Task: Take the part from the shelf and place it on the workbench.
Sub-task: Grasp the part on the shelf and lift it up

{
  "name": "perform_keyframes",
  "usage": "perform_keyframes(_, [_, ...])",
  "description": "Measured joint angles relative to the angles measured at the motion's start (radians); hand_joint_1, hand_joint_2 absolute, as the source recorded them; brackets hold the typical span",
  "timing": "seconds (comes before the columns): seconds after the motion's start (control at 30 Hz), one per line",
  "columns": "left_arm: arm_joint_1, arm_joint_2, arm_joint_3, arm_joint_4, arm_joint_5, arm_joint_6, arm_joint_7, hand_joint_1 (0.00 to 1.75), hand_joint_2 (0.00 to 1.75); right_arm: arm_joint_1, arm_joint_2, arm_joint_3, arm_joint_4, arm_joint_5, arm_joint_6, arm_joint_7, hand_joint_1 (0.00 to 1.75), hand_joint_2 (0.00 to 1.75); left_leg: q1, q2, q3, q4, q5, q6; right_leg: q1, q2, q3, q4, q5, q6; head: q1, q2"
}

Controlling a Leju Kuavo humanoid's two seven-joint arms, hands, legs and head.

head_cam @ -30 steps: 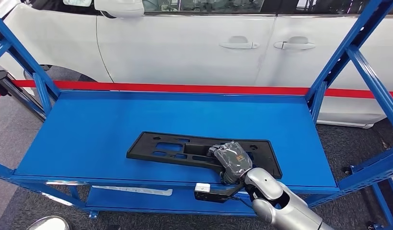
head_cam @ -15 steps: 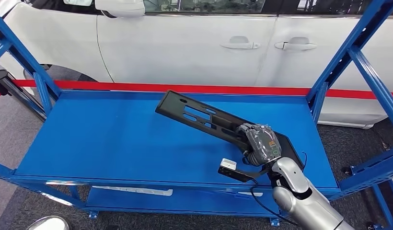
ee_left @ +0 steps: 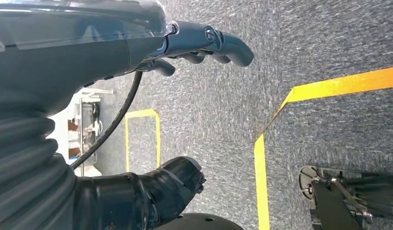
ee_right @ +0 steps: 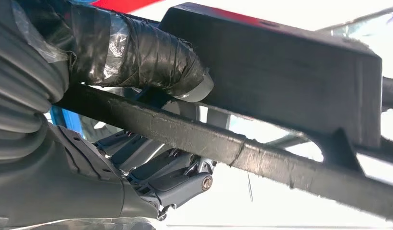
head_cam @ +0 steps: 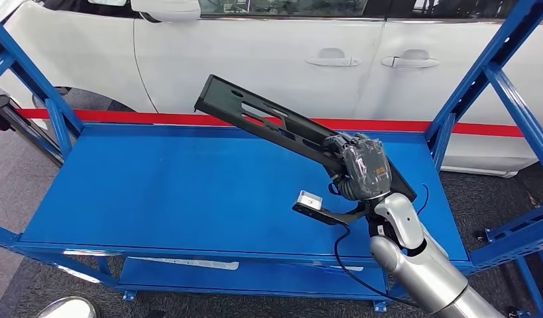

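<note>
Head view shows the right hand [head_cam: 361, 169] gripping the black part [head_cam: 269, 126] near one end, fingers over the top and thumb under. From the hand, the long part rises slanted away, lifted above the blue shelf [head_cam: 156, 192]. It looks stiff, light plastic; held off-centre, it may swing. The left hand [ee_left: 151, 191] hangs spread, holding nothing.

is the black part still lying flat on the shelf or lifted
Lifted and tilted. The right hand grips one end of the black part; its far end angles up, clear of the blue shelf.
</note>
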Motion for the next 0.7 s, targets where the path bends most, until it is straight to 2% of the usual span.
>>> perform_keyframes(0.13, [0.0,0.0,-0.007,0.0,-0.004,0.0,0.002,0.0,1.75,-0.01,0.008,0.0,0.0,0.004,-0.004,-0.001,1.75,1.75,0.0,0.0,0.0,0.0,0.0,0.0,0.0,0.0,0.0,0.0,0.0,0.0,0.0,0.0])
perform_keyframes(0.37, [0.0,0.0,-0.035,0.0,-0.043,-0.001,0.032,0.0,1.75,-0.029,0.023,0.001,0.006,0.024,-0.069,-0.005,1.75,1.75,0.0,0.0,-0.001,0.0,0.0,0.0,0.0,0.0,-0.001,0.0,0.0,0.0,0.0,0.0])
perform_keyframes(0.7, [0.001,0.001,-0.074,0.0,-0.069,-0.002,0.045,0.0,1.75,-0.045,0.036,0.002,0.02,0.028,-0.071,-0.009,1.75,1.75,0.0,-0.001,-0.002,0.0,0.0,0.0,0.0,-0.001,-0.002,0.0,0.0,0.0,0.0,0.0])
